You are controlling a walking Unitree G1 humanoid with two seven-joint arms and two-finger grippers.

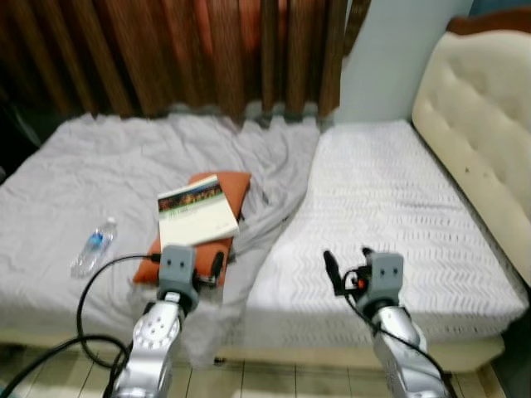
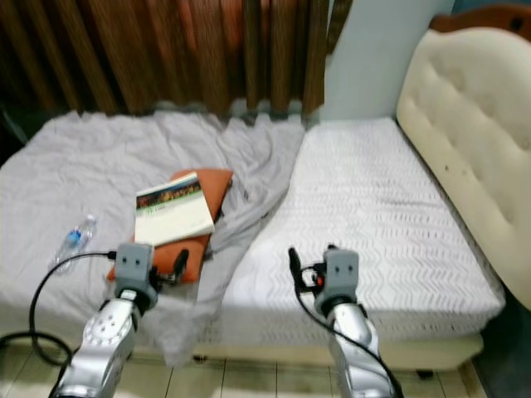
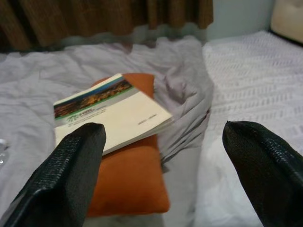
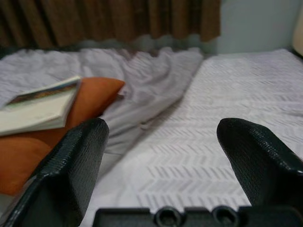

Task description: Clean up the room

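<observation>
Both arms raised at the side of the bed (image 1: pixel 390 207), nothing held. Left gripper (image 3: pixel 163 165) fingers spread wide, aimed at the book (image 1: pixel 197 211) lying on the orange pillow (image 1: pixel 235 187). Right gripper (image 4: pixel 163 161) likewise spread, over the bare white mattress.

Judged step: approach and lift the book. Advice: come in low at the near edge, slide one finger under the cover, pinch the spine side so pages do not fan; the pillow will yield, so press lightly.

Water bottle (image 1: pixel 94 246), probably plastic (blurred), lies well left on the rumpled grey sheet (image 1: pixel 99 174). Brown curtain (image 1: pixel 191 50) behind; cream tufted headboard (image 1: pixel 477 124) at right; tiled floor below.
</observation>
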